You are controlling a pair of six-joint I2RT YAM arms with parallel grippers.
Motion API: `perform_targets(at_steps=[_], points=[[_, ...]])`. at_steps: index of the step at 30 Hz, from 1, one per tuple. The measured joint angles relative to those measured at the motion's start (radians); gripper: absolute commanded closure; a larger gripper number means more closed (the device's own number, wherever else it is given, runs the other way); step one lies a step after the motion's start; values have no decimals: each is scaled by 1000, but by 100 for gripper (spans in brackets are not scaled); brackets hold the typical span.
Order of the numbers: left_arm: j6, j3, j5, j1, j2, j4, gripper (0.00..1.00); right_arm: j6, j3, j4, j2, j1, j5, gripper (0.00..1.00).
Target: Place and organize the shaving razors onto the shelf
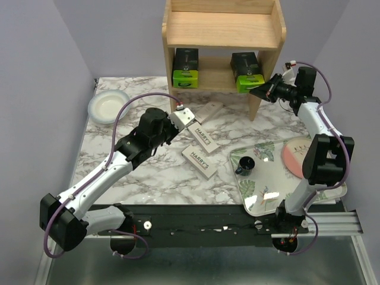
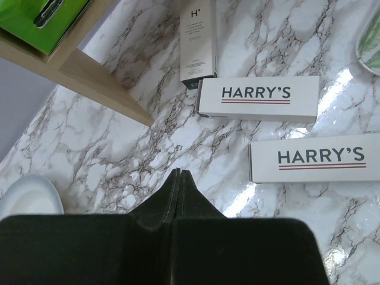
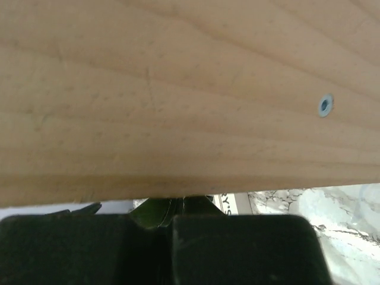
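The wooden shelf (image 1: 222, 29) stands at the back. On its lower tier sit two black packs with lime-green ends, one at the left (image 1: 185, 68) and one at the right (image 1: 247, 72). Three HARRY'S boxes lie on the marble: a slim one (image 1: 208, 111) (image 2: 198, 41), a middle one (image 1: 202, 138) (image 2: 257, 97) and a near one (image 1: 199, 161) (image 2: 314, 157). My left gripper (image 1: 191, 120) (image 2: 179, 173) hovers shut and empty just left of the middle box. My right gripper (image 1: 257, 92) (image 3: 181, 202) is shut and empty, its tips close against the shelf's right side panel (image 3: 190, 89).
A leaf-patterned tray (image 1: 279, 184) at the right front holds a black cup (image 1: 244, 165) and a pink plate (image 1: 295, 157). A white bowl (image 1: 108, 107) (image 2: 29, 199) sits at the back left. Purple walls close in both sides.
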Motion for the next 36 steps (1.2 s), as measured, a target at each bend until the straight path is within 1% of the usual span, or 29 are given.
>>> perform_targets(at_steps=[5,6,7,11,12,15,16,18,19,22,26,29,32,36], points=[[0,0,0,0,-11,0,96,16,9,14,14,16,36,92],[0,0,1,0,-16,0,95,18,9,16,14,21,42,92],[0,0,3,0,-24,0,89,20,9,18,14,26,48,92],[-10,0,22,0,-65,2,87,19,9,8,6,37,71,90],[-13,0,29,0,-73,4,87,11,4,7,0,38,74,88],[-27,0,60,0,-94,30,88,-20,-70,-14,-87,42,86,86],[-32,0,67,0,-95,41,94,-28,-96,-20,-115,42,88,86],[-49,5,86,0,-81,72,100,-51,-177,-33,-220,37,96,85],[-53,15,87,-3,-66,86,100,-64,-212,-33,-263,33,101,85],[-90,94,75,-30,45,156,100,-97,-334,-41,-414,22,124,85],[-108,198,-3,-94,181,262,100,-133,-448,-66,-532,21,140,82],[-118,265,-83,-135,278,352,100,-158,-490,-103,-589,21,149,81],[-116,325,-187,-173,385,457,100,-185,-494,-127,-639,21,154,81],[-105,446,-316,-191,554,568,100,-212,-494,-142,-684,21,164,81]])
